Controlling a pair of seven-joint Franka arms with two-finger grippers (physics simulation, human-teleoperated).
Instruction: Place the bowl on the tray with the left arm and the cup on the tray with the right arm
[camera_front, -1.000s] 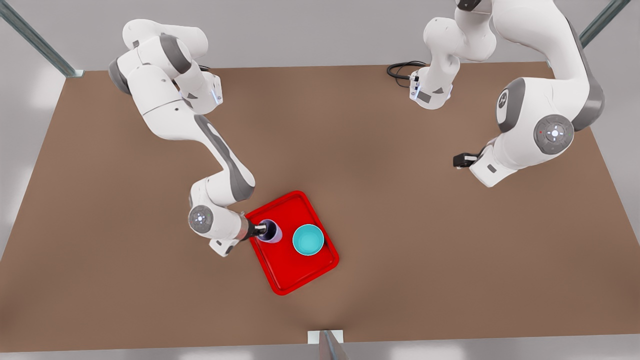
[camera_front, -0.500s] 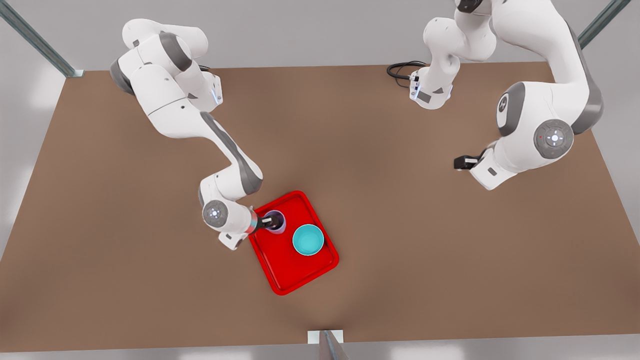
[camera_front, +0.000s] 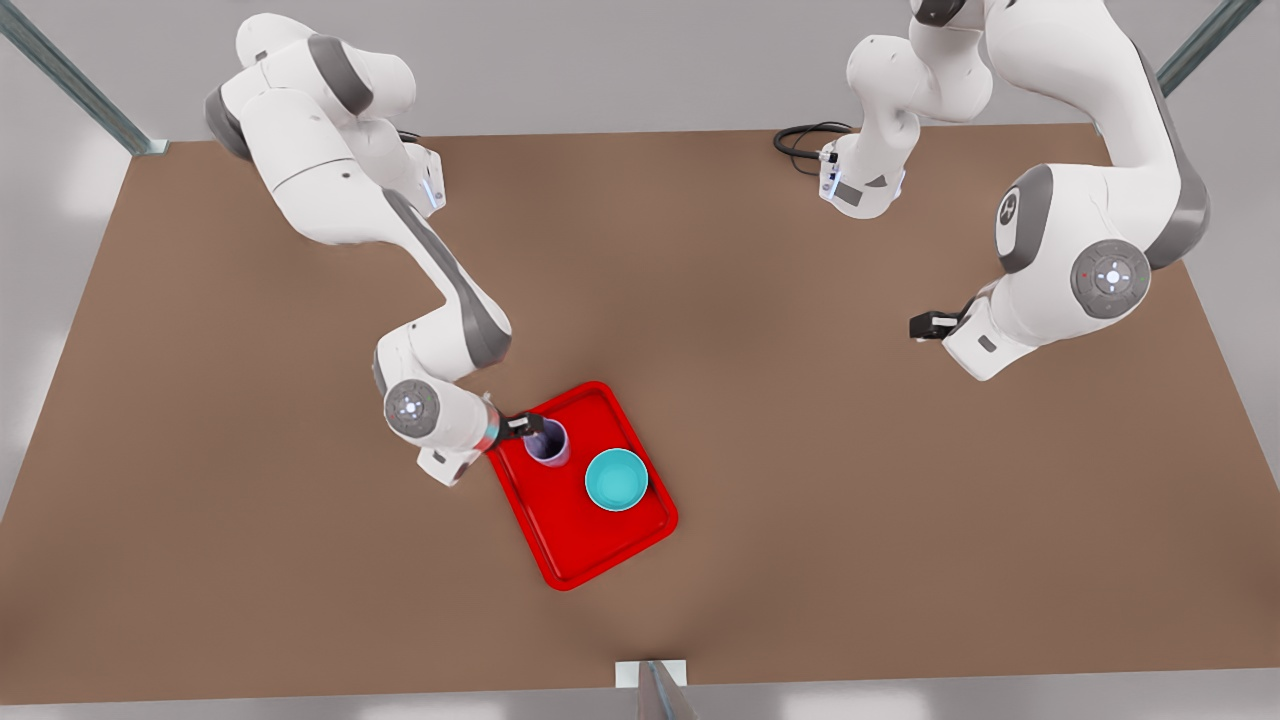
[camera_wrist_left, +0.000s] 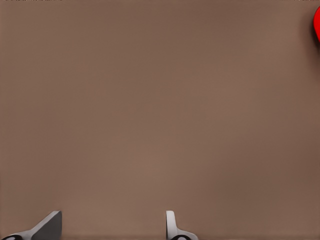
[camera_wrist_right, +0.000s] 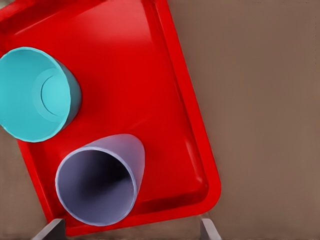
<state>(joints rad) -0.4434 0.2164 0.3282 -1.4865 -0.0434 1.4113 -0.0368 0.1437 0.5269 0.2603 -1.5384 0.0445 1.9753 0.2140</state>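
Both the cup (camera_front: 546, 441) and the bowl (camera_front: 616, 479) are sitting on the tray (camera_front: 590, 540) now.

We see the right gripper (camera_front: 524, 426) just off the cup at its 10 o'clock, fingers spread and holding nothing. Bowl sits at the cup's 4 o'clock. The left gripper (camera_front: 922, 325) waits well apart at the tray's 2 o'clock over the table (camera_front: 250, 560), fingers apart, empty.

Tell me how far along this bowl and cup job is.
Nearly finished. The bowl and the cup both stand upright on the tray. The right claw is open beside the cup, no longer gripping it. The left claw waits open over bare table. What's left: pulling the right arm clear.
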